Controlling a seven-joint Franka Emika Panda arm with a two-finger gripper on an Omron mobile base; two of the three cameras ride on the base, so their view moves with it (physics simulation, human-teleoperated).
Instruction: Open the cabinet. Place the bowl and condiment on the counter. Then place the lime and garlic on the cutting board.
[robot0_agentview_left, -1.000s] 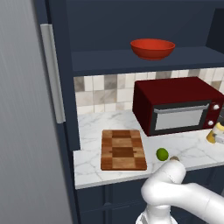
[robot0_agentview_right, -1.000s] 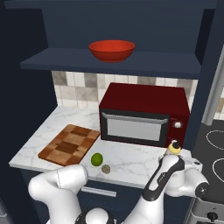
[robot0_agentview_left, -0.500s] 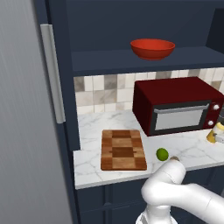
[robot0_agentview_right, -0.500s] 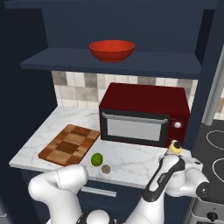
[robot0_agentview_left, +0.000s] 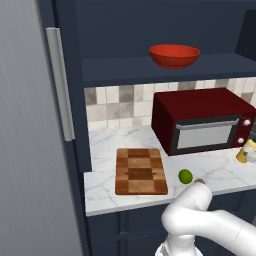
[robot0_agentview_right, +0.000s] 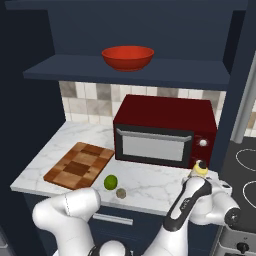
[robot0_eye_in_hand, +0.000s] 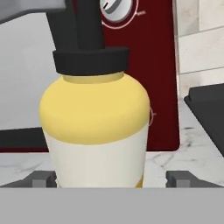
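Gripper (robot0_eye_in_hand: 111, 179) standing wide open around condiment (robot0_eye_in_hand: 98, 131), finger tips (robot0_eye_in_hand: 41, 178) sitting clear of bottle on either side, nothing gripped. Condiment (robot0_agentview_right: 199, 169) standing upright on counter (robot0_agentview_right: 150, 182) at right front corner of dark red microwave (robot0_agentview_right: 162, 131). Bowl (robot0_agentview_left: 174, 55) resting on shelf of open cabinet (robot0_agentview_left: 150, 67), above microwave. Lime (robot0_agentview_right: 110, 182) lying on counter just beside cutting board (robot0_agentview_right: 79, 165), not on it. Garlic (robot0_agentview_right: 121, 193) sitting next to lime, near counter's front edge. Cutting board bare.
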